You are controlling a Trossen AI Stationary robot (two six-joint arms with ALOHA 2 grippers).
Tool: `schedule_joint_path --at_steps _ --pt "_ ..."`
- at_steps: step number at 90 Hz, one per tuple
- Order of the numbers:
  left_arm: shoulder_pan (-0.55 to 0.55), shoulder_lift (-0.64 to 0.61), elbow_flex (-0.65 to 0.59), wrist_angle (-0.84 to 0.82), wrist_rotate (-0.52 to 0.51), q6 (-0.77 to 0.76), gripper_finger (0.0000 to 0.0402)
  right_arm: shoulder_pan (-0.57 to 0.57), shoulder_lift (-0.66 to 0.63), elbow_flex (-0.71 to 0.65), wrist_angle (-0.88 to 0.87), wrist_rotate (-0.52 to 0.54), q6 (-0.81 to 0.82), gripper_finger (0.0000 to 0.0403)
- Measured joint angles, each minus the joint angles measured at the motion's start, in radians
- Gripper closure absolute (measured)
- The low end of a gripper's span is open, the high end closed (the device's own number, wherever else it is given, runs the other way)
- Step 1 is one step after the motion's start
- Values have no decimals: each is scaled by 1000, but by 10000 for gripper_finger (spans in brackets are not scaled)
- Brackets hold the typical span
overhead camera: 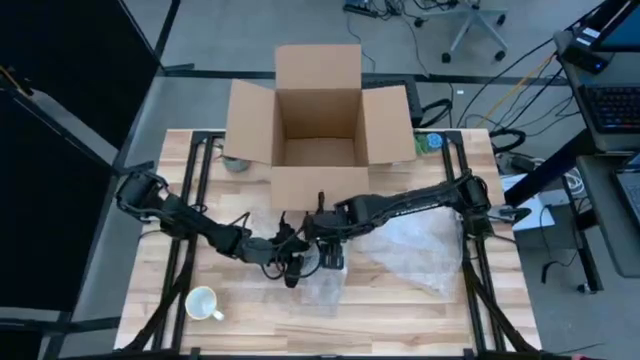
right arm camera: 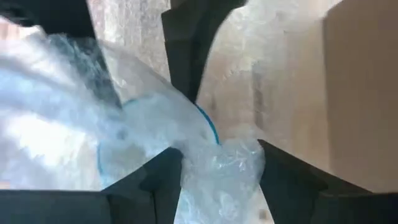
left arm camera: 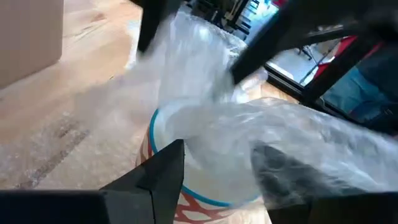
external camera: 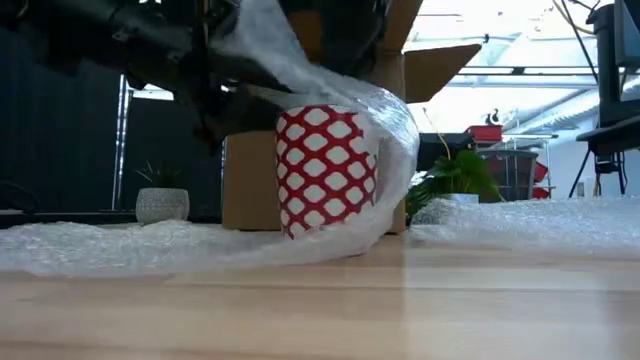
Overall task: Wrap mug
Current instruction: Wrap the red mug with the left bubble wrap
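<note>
Both arms reach to table centre; left gripper [overhead camera: 288, 268] and right gripper [overhead camera: 330, 255] nearly meet (fingers spread).

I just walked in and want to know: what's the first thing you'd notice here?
The red-and-white mug in the table's middle, with bubble wrap draped over it. Both tools, left and right, crowd right above it, and the big open cardboard box sits behind.

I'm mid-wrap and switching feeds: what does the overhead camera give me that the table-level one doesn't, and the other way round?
Only the overhead view shows the white mug near the table's front left, the open box's empty inside, and both arms meeting mid-table. Only the table-level view shows the red-and-white patterned mug standing upright with bubble wrap draped over its top and side, plus a small potted plant behind. Both show the box and the bubble wrap spread on the table.
</note>
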Motion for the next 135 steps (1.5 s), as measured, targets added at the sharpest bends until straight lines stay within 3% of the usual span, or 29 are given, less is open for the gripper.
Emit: schedule_joint_path --at_steps 16,30,63,103,135 --pt "0 1 -1 0 0 0 224 12 0 86 -99 3 -5 227" --pt "0 1 -1 0 0 0 224 31 -1 103 -54 24 -30 227" --pt "0 -35 -5 -20 4 1 224 38 8 -156 122 52 0 227" --pt "-9 -73 -6 -48 20 -3 224 53 0 -93 245 91 -56 227" --pt "-44 -264 -6 -391 10 -66 223 45 5 -140 357 137 -89 227"
